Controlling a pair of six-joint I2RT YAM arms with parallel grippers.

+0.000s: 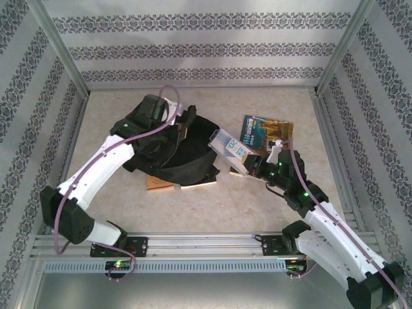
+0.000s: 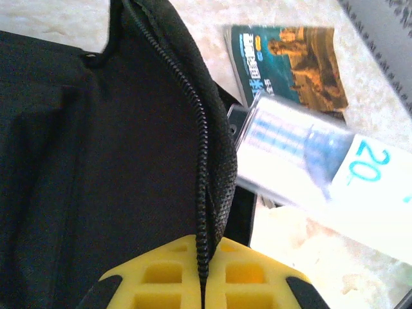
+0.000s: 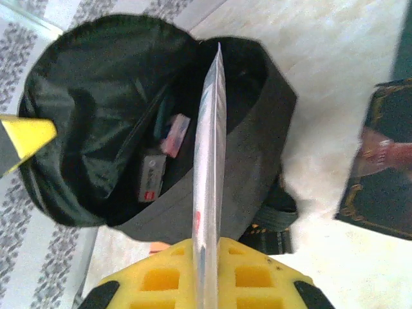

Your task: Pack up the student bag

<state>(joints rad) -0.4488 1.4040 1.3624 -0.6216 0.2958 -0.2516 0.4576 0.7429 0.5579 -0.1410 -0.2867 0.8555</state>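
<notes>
L gripper [image 2: 203,286] pinched on student bag [image 1: 170,156] zipper rim. R gripper [image 3: 207,275] clamped on clear plastic case [image 1: 230,149], at bag's 3 o'clock. 1 book [image 1: 269,132] at 2 o'clock.

Both arms are white shells with black joints: the left arm [image 1: 96,168] at eight o'clock, the right arm [image 1: 335,235] at four. A lilac cable [image 1: 58,228] runs along each, small green lights [image 1: 302,192] glow, and the yellow fingers [image 2: 161,283] have square recesses.
</notes>
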